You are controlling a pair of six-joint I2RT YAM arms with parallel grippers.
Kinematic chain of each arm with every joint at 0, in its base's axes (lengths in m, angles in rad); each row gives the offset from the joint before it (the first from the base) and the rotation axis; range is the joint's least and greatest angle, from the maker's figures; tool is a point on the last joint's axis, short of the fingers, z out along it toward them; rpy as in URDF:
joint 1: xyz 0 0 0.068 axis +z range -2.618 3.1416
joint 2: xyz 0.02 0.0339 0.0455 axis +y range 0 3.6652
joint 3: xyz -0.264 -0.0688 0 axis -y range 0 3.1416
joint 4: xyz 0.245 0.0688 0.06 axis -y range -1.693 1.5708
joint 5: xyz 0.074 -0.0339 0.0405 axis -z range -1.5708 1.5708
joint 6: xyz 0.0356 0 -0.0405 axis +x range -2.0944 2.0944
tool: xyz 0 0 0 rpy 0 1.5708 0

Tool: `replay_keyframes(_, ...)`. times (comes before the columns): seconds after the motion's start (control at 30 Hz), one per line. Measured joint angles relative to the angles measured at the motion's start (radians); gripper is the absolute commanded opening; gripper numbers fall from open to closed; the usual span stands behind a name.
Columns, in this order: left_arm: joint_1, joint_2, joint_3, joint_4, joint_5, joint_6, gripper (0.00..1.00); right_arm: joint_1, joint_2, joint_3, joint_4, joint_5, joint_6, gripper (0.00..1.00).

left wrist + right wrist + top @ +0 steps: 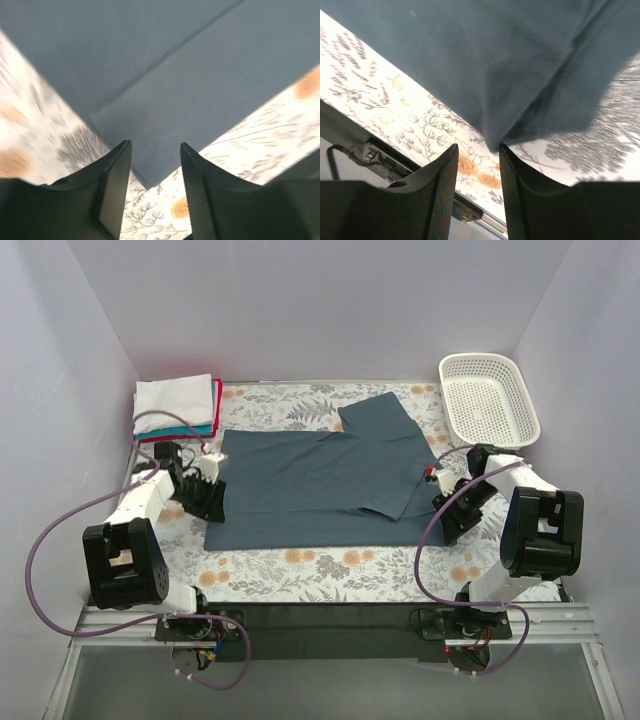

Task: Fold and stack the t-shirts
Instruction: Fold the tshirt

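Observation:
A large dark slate-blue t-shirt (310, 485) lies spread flat on the flowered tablecloth, with its right part folded over the body. Folded t-shirts are stacked at the back left, white (175, 397) on top, then teal (196, 431) and red (217, 405). My left gripper (212, 503) hovers at the shirt's left edge. In the left wrist view it (156, 145) is open, and a shirt corner (150, 175) lies on the cloth beyond the gap. My right gripper (450, 513) is at the shirt's right edge. In the right wrist view it (478, 146) is open with a shirt corner (495, 142) just past its tips.
A white plastic mesh basket (490, 400) stands at the back right. The flowered tablecloth (330, 570) runs to the near edge, where a dark rail (320, 615) carries both arm bases. White walls close in the left, back and right sides.

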Motion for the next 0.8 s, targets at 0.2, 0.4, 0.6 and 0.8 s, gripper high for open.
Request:
replay_keyframes(0.2,-0.298,0.0,0.351,0.066,0.12,-0.037,0.45,-0.006,-0.034,0.24,-0.073,-0.114,0.034,0.43)
replay_keyframes(0.4,-0.691,0.098,0.409,0.287,0.142,-0.047,0.45,-0.007,-0.008,0.285,-0.069,-0.193,0.095,0.37)
replay_keyframes(0.6,-0.951,0.338,0.407,0.517,0.116,0.004,0.43,-0.014,0.146,0.251,-0.009,-0.234,0.146,0.33)
replay_keyframes(0.8,-1.052,0.497,0.434,0.66,0.095,0.037,0.42,-0.027,0.246,0.185,0.053,-0.229,0.178,0.32)
